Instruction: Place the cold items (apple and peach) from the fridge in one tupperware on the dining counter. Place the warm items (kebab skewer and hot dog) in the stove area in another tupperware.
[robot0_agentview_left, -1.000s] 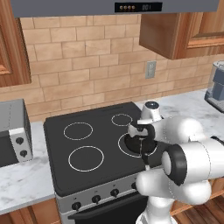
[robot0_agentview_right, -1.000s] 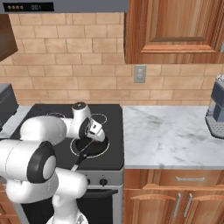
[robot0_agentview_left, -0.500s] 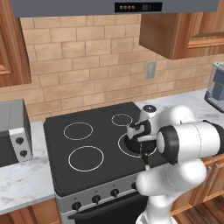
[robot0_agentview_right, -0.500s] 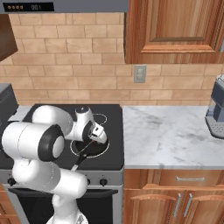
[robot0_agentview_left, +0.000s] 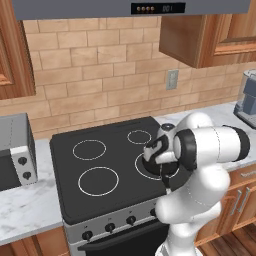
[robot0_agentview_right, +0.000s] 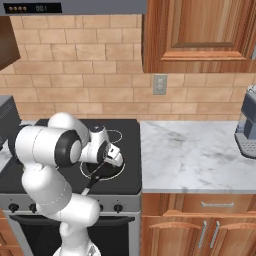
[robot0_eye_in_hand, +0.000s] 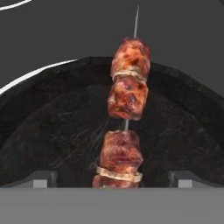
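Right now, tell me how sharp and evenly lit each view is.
Hand view: close and soft-edged; the kebab skewer reads clearly against the dark pan, with no glare.
Left base view: flat, even light, slightly blurry; the stove top is matte.
Right base view: the same flat light, with soft shadow under the wall cabinet.

Dark pan (robot0_eye_in_hand: 52, 131), wall outlet (robot0_agentview_left: 172, 79), perhaps a coffee machine (robot0_agentview_right: 247, 122).

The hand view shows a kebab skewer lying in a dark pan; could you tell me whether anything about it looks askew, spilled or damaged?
Nothing stands out. The kebab skewer lies inside the dark pan, its meat chunks intact in a line on the stick, and its thin tip passes over the far rim. No spill shows on the pan or the stove. The open hand straddles the skewer.
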